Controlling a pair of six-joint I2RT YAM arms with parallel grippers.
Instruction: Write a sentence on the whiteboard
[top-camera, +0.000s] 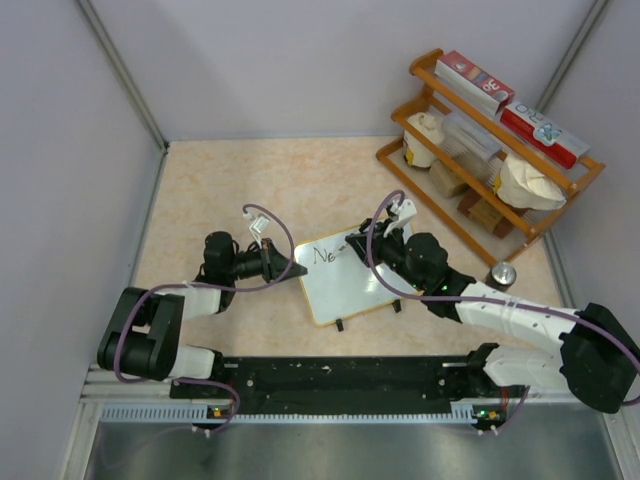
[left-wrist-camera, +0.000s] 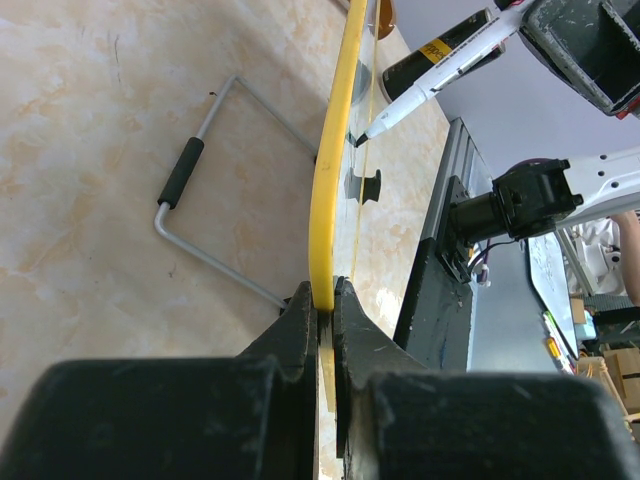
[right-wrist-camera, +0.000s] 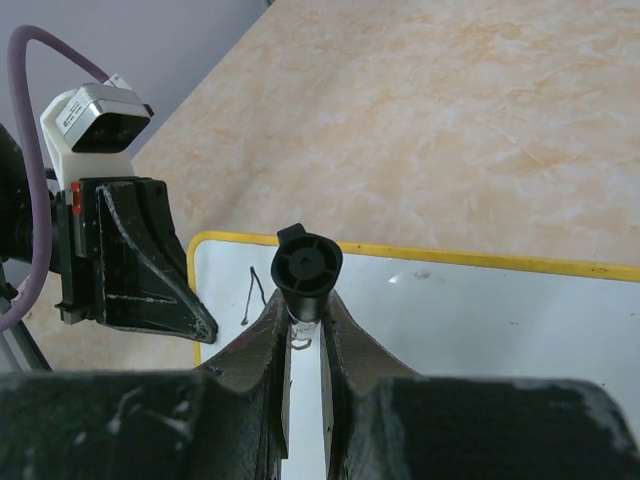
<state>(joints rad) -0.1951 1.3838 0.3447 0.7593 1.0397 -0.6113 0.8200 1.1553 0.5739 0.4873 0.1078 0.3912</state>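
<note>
Whiteboard (top-camera: 352, 285), with a thin yellowish frame and two black feet on its near edge, sits at the middle of the table (top-camera: 220, 190), just beyond the arm bases and between the two grippers. In the left wrist view it is seen edge-on, with a grey wire stand (left-wrist-camera: 200, 205) behind it. The left gripper (top-camera: 291, 268) is clamped on the frame at the board's left corner and steadies it. The right gripper (right-wrist-camera: 305, 312) is closed on a black-capped marker (right-wrist-camera: 308, 265), which points down toward the upper left part of the writing surface. A few dark strokes (top-camera: 325, 255), reading roughly "Ne", stand near the board's far left corner; the rest of the surface is blank. In the left wrist view the marker tip is at or just off the surface; contact cannot be confirmed. Judged step: writing is in hand and the sentence is barely begun. The next move calls for light tip pressure on the board, short controlled strokes carried rightward from the existing letters, and a firm left-hand clamp so the board does not slide or tip under the marker.
</note>
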